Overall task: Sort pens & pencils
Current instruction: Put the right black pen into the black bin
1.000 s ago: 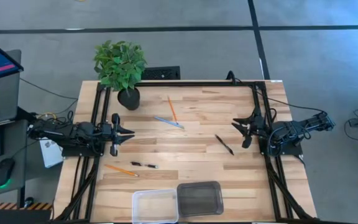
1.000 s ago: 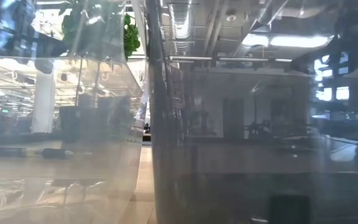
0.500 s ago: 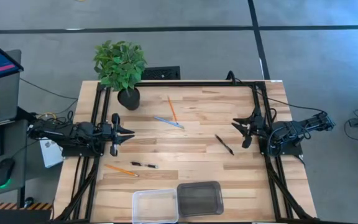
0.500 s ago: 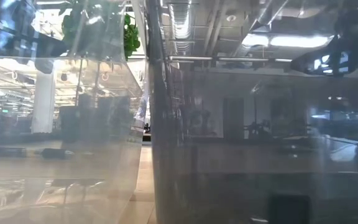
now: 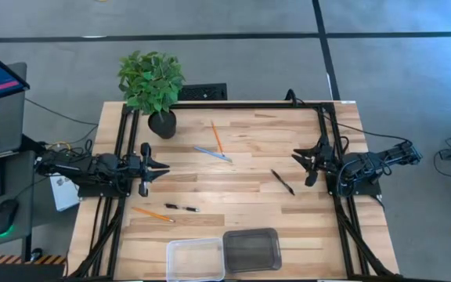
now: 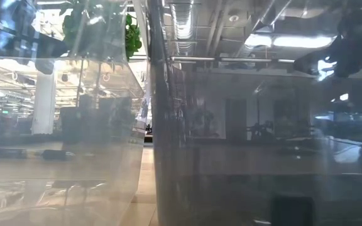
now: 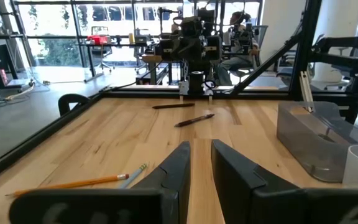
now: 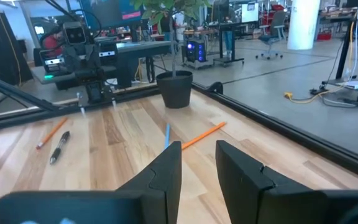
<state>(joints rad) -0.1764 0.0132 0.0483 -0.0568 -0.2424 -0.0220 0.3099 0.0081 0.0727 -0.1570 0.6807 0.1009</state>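
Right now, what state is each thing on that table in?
Left tool: open, holding nothing.
Right tool: open, holding nothing.
Black pens: lying flat on the wood, unsorted.
Orange pencils: lying flat, unsorted.
Blue-grey pencil: lying flat, next to an orange one.
Clear bin: empty.
Grey bin: empty.
Potted plant: upright.

On the tabletop [image 5: 241,205] a plant [image 5: 152,86] stands at the far left corner. Two crossing pencils [image 5: 214,145] lie near the middle, one pen [image 5: 282,182] to their right. Two containers [image 5: 224,252] sit side by side at the near edge.
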